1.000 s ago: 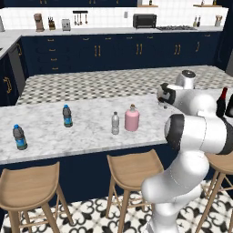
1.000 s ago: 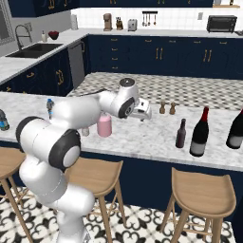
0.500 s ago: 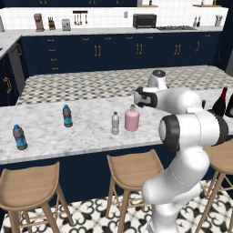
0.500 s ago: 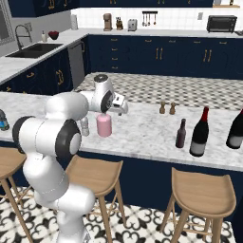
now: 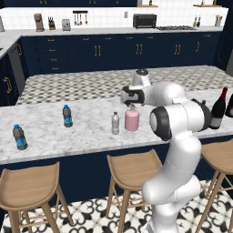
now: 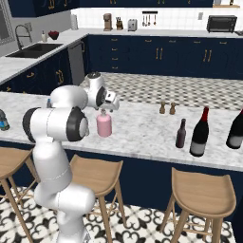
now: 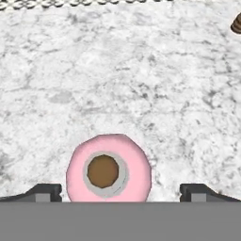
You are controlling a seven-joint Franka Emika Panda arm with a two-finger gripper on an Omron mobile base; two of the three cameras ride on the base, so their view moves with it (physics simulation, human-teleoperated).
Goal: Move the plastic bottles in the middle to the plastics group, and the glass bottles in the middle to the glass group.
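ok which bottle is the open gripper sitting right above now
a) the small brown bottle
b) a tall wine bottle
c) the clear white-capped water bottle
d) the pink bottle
d: the hand view looks straight down on the pink bottle and its stopper, between the two fingertips of the gripper, whose jaws stand wide apart either side.

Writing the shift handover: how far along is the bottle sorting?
Nothing looks sorted yet. The open gripper hangs over the squat pink bottle, not gripping. The clear white-capped bottle stands beside it. The small brown bottle stands near the tall wine bottles; whether placed, unclear.
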